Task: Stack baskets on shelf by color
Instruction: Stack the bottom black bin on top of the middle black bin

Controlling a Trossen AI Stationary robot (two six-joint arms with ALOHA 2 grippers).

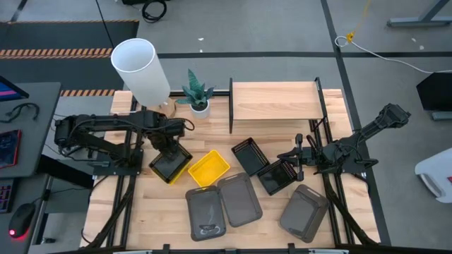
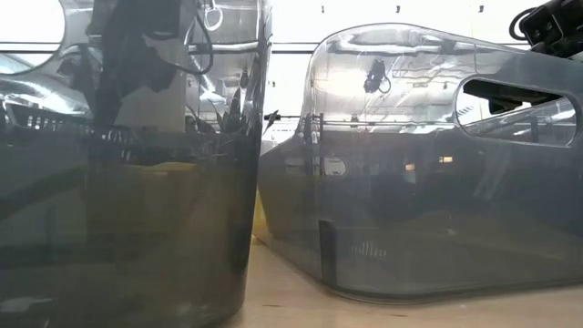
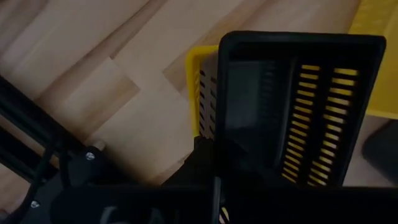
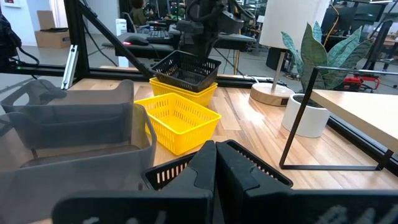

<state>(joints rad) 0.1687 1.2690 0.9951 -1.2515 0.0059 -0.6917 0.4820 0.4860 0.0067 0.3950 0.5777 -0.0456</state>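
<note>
My left gripper is shut on a black mesh basket that sits over a yellow basket at the table's left. A second yellow basket lies beside it. Two more black mesh baskets rest on the table in the middle and toward the right. My right gripper is shut above the right one's far corner. Three dark grey baskets lie along the near edge. The light-wood shelf stands at the far side with nothing on it. My left gripper holds the black mesh basket by its rim from above, pointing down. The basket tilts a little, its lower part inside the yellow basket's rim; whether it is lifted clear I cannot tell. My right gripper hovers above the right black basket, pointing almost level from the right. Its own fingers touch nothing. The basket's bottom is on the table.
A white lamp and a potted plant stand at the far left, next to the shelf. The grey baskets fill the low view. Bare tabletop shows right of the shelf and at the near left corner.
</note>
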